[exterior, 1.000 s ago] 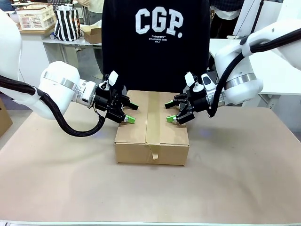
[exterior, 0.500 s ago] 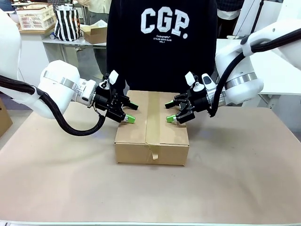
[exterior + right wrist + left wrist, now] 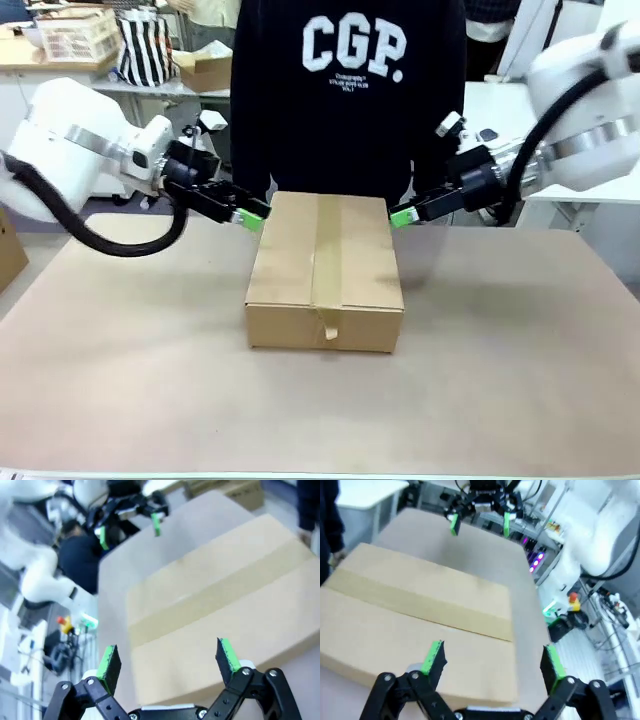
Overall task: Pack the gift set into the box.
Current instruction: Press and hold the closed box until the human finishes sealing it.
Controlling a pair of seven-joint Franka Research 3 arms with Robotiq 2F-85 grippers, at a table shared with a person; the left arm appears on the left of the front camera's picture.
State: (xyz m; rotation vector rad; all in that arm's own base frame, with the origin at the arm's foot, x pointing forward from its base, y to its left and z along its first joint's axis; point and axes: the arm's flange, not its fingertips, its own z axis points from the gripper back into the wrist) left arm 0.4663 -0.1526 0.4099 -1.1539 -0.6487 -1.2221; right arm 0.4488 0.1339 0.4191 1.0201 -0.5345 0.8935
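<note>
Both arms have pulled back and up from over the box (image 3: 325,270) since a second ago — the left gripper (image 3: 247,213) now hangs off its far-left corner, the right gripper (image 3: 403,214) off its far-right corner, neither touching it. Box sits closed mid-table (image 3: 500,380), flaps taped along the middle seam, just in front of the person (image 3: 350,90) in a dark sweatshirt. Jaws on both grippers stand spread wide with nothing between the green pads (image 3: 433,656) — box top lies beyond them in each wrist view.
</note>
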